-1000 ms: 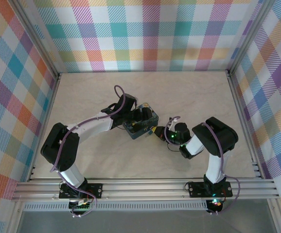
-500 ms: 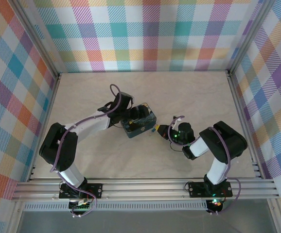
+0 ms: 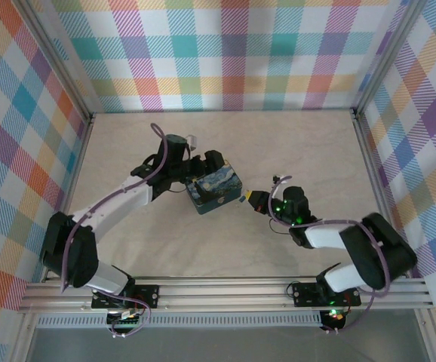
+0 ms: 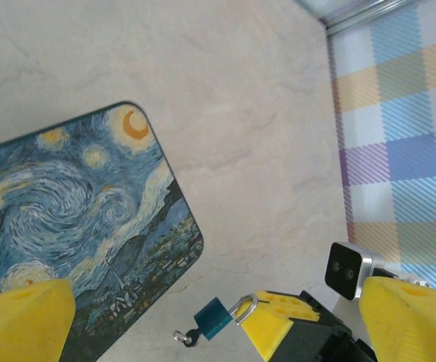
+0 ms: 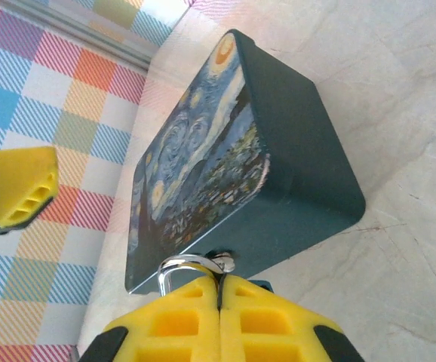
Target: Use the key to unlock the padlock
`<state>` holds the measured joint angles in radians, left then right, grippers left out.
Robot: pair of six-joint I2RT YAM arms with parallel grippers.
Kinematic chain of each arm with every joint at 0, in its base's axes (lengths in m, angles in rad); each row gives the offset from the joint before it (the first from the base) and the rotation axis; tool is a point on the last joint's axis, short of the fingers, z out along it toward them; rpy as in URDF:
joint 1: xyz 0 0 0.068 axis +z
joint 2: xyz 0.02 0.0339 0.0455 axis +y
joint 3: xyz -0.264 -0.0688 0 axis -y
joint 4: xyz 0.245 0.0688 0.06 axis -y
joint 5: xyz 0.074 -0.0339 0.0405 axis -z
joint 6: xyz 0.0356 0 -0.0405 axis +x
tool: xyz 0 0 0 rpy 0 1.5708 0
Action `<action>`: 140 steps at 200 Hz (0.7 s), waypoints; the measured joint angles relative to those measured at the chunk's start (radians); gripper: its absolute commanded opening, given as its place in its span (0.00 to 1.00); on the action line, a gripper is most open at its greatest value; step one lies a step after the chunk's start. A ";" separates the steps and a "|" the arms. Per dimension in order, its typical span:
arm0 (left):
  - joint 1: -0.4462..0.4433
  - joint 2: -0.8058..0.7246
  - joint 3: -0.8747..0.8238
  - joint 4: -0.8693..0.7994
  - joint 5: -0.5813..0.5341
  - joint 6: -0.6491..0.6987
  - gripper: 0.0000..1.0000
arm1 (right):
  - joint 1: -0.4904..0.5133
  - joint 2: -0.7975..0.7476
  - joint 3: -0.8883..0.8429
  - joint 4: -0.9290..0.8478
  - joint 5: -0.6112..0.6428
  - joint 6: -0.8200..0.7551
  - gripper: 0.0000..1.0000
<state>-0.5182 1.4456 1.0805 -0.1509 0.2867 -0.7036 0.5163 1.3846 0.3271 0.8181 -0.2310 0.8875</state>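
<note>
Nearest, along the front edge: the metal rail point(image 3: 225, 290) with both arm bases. Just past it, on the right, the right arm point(image 3: 331, 237), folded low over the pale marbled surface point(image 3: 301, 151) and stretched leftward. At its tip the right jaws, pressed fully together, yellow fingertips point(image 5: 195, 328) flat against each other and pinching the silvery shackle point(image 5: 182, 264) of the padlock point(image 4: 216, 317). Padlock itself tiny, with a dark bluish body, sticking out from those jaws toward the tin point(image 3: 214, 188), just beside the tin's right-hand end; touching it or not, impossible to tell, but lifted clear of the surface. At the body's free end, a small dark piece with a ring, seemingly the key point(image 4: 182, 336), apart from both pairs of jaws. Next out, the tin: rectangular, dark teal sides, swirling blue-and-yellow night sky on the lid, lying flat and slightly askew near mid-surface. Above its far left side, the left jaws at the end of the left arm point(image 3: 120, 200), spread wide and empty, one yellow fingertip over the lid, the other clear of the tin. Farthest back, bare surface, then the plaid walls point(image 3: 233, 53).
</note>
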 measured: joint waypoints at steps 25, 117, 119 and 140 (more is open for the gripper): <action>0.000 -0.098 -0.054 -0.006 -0.055 0.017 0.98 | 0.000 -0.134 0.036 -0.197 -0.006 -0.058 0.00; 0.000 -0.465 -0.230 -0.149 -0.437 0.045 1.00 | 0.000 -0.417 0.227 -0.838 -0.016 -0.270 0.00; 0.000 -0.471 -0.234 -0.154 -0.445 0.043 1.00 | 0.000 -0.419 0.232 -0.851 -0.016 -0.275 0.00; 0.000 -0.519 -0.274 -0.184 -0.510 0.034 1.00 | 0.000 -0.431 0.280 -0.981 -0.020 -0.309 0.00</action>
<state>-0.5182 0.9264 0.8066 -0.3351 -0.2230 -0.6697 0.5163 0.9535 0.6067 -0.1627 -0.2512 0.5781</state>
